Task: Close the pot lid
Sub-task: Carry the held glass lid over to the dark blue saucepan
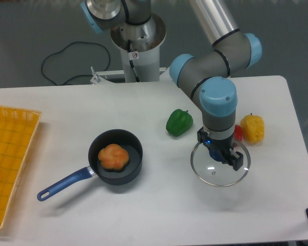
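The pot [129,171] is a small dark saucepan with a long blue handle [65,185] pointing to the lower left. It stands left of centre and holds an orange-brown bun [113,157]. The pot lid [215,177], a clear glass disc with a metal rim, is to the right of the pot, well apart from it. My gripper [219,152] points down over the lid's centre, with its fingers shut on the blue knob [214,152]. The lid hangs clear of the table.
A green pepper [179,122] lies between pot and lid, farther back. A yellow pepper [252,128] and a small red item [238,132] sit right behind the lid. A yellow basket [10,164] is at the left edge. The robot base [137,43] stands at the back.
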Robot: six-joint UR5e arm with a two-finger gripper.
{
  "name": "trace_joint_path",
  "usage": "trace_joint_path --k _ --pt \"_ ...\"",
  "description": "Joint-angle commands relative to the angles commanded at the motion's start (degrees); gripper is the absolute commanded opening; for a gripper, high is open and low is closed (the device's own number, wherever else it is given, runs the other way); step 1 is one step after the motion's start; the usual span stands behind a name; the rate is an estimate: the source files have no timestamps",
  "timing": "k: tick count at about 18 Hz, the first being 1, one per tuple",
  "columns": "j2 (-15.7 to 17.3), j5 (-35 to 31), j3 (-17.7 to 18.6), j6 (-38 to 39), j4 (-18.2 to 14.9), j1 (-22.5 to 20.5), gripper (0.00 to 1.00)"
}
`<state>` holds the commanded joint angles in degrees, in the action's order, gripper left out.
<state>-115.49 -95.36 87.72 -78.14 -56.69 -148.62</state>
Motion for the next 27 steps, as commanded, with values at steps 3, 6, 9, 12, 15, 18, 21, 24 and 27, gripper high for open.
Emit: trace_joint_path --k 3,6,9,12,15,18,21,24,27 --pt "0.1 0.0 0.4 0.7 -1.0 0.2 0.49" --pt "0.4 0.1 0.4 4.0 -2.9 0.5 0.49" --pt "0.9 0.3 0.5 9.0 -5.9 1.9 0.49" --pt "1.5 0.7 1.2 12.8 -6.9 3.6 0.49" --pt "3.5 1.9 3.2 14.9 -7.5 5.4 0.49" --pt "5.7 3.0 5.2 18.2 -8.3 7.7 0.49" --pt "6.2 3.3 5.7 22.8 -9.2 11.4 0.49" --pt "6.1 3.4 6.2 27.7 -9.2 15.3 0.49" --pt "6.2 3.8 6.7 29.8 -9.1 17.9 0.49"
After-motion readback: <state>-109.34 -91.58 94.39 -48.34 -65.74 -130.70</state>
